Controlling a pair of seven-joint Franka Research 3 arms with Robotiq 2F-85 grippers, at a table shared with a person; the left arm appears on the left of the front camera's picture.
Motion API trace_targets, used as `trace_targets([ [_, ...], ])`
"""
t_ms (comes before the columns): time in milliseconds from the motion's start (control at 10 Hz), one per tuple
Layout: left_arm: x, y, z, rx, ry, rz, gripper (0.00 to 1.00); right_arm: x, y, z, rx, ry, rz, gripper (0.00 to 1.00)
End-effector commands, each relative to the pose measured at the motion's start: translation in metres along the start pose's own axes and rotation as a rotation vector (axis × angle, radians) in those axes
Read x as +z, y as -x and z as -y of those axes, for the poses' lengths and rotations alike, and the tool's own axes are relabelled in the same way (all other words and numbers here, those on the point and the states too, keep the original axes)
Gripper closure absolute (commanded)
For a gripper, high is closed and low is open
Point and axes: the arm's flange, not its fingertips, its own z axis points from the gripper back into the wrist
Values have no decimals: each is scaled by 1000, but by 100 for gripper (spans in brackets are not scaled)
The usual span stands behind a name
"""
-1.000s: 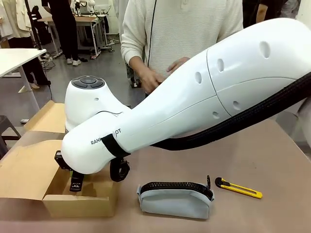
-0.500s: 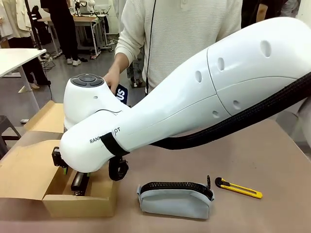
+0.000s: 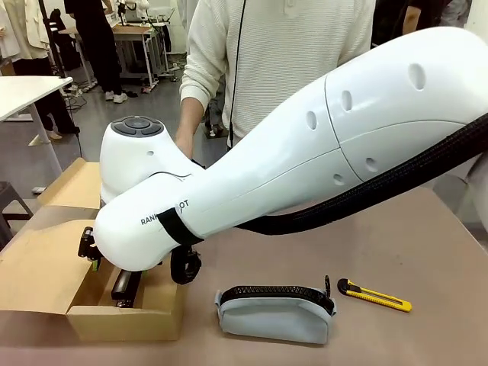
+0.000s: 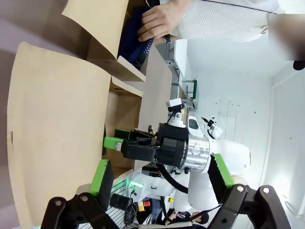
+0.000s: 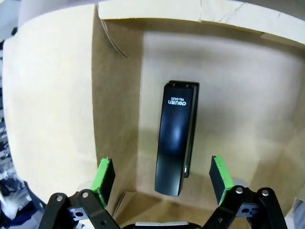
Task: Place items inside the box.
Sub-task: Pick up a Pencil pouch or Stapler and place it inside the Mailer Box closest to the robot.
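**Packing table: stapler in box, both grippers spread**

- Right gripper [image 5: 162, 167]: on the white arm that crosses the table from the right and reaches down over the box. Fingers spread wide, holding nothing. The green pads stand to either side of the stapler and clear of it.
- Black stapler [image 5: 176, 143]: lying flat on the floor of the box, closed, white print on its top. In the front view it shows just inside the front wall.
- Cardboard box [image 3: 126, 322]: at the near left corner of the table, flaps folded outward.
- Left gripper [image 4: 160, 162]: fingers spread wide, nothing between them. Its camera looks past a box flap towards the right gripper.
- Navy pouch [image 4: 136, 43]: in a second open box beyond the stapler's box, under the person's hand [image 4: 162, 21]. Whether it lies fully inside cannot be told.
- Grey pouch [image 3: 274, 314]: black zip on top, lying on the table just right of the box, outside it.
- Yellow knife [image 3: 374, 296]: flat on the table, right of the grey pouch and apart from it.
- Person: cream sweater [image 3: 290, 53], standing at the far side.
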Motion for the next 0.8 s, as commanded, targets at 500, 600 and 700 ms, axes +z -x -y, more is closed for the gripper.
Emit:
trace_targets([
  [500, 0, 2, -1, -18, 17, -2, 0, 124, 22, 66, 152, -192, -163, 0],
  [600, 0, 2, -1, -18, 17, -2, 0, 156, 16, 101, 180, -297, -181, 0],
  [700, 0, 2, -1, -18, 17, -2, 0, 177, 14, 130, 174, -407, -211, 0],
])
